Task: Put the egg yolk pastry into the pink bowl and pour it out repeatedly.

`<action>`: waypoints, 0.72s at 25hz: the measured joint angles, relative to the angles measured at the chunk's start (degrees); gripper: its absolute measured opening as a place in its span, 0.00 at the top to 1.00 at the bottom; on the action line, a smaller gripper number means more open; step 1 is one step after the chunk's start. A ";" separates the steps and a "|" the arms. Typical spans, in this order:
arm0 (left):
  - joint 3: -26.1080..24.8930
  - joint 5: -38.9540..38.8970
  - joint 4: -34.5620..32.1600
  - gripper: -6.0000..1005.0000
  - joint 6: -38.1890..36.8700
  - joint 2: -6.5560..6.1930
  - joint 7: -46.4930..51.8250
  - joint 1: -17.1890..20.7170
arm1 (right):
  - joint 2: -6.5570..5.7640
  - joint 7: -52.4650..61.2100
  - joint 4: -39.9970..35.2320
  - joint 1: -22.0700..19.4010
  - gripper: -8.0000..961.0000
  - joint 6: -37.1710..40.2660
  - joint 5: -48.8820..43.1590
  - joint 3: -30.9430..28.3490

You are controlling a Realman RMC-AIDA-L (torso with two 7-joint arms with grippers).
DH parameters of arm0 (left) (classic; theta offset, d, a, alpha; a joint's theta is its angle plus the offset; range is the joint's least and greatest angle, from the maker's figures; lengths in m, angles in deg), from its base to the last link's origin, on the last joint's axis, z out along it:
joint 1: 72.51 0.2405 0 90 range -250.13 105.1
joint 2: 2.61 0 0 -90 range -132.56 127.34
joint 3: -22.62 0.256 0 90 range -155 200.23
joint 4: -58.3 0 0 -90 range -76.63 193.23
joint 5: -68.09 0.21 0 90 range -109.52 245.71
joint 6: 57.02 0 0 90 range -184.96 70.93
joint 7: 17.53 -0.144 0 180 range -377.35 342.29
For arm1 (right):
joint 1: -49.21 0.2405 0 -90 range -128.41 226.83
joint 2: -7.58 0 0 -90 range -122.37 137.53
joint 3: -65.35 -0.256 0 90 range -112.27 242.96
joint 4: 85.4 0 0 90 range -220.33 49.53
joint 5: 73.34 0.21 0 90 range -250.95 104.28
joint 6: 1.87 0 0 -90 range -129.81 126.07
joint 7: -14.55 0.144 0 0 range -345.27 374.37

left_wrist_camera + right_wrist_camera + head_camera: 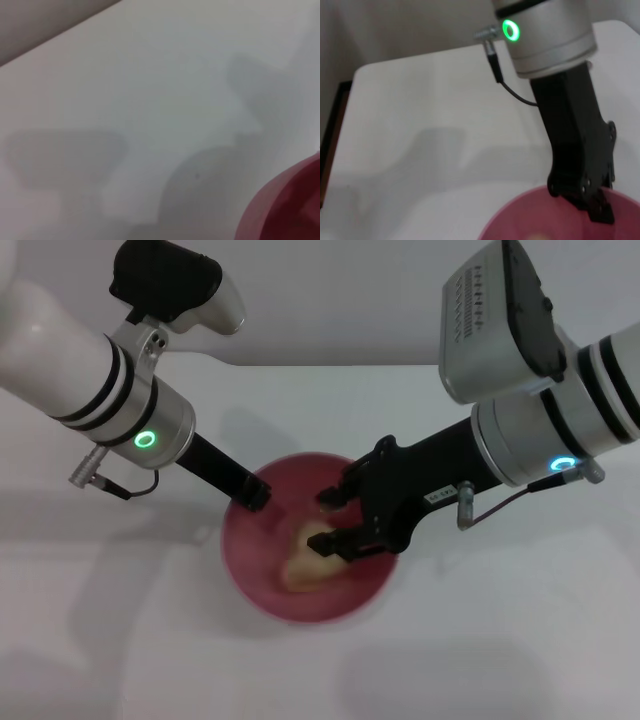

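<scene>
My two arms are white cylinders with black bands and silver wrist collars, the left lit by a green ring, the right by a blue one. Matte black left pincer (250,492) and right pincer (334,520); thin dark cables.

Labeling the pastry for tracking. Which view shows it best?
Head view: the pastry lies inside the bowl, under the right gripper, whose fingers are spread. The right wrist view shows only a pale sliver at the frame edge. The left wrist view shows bowl rim only, no pastry.
</scene>
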 joint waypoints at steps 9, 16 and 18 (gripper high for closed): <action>0.17 -0.18 -2.23 1.00 3.23 -0.21 -0.19 2.66 | -0.06 6.98 -2.10 -1.25 0.46 0.26 -3.03 -9.55; 8.55 -0.21 -16.00 1.00 24.44 -0.43 -2.39 16.68 | -0.41 9.04 0.12 -4.27 0.46 0.73 -10.27 -26.63; 12.50 -0.15 -17.71 1.00 33.94 -0.45 -3.98 20.78 | -0.60 8.86 2.45 -4.80 0.46 0.55 -13.36 -31.14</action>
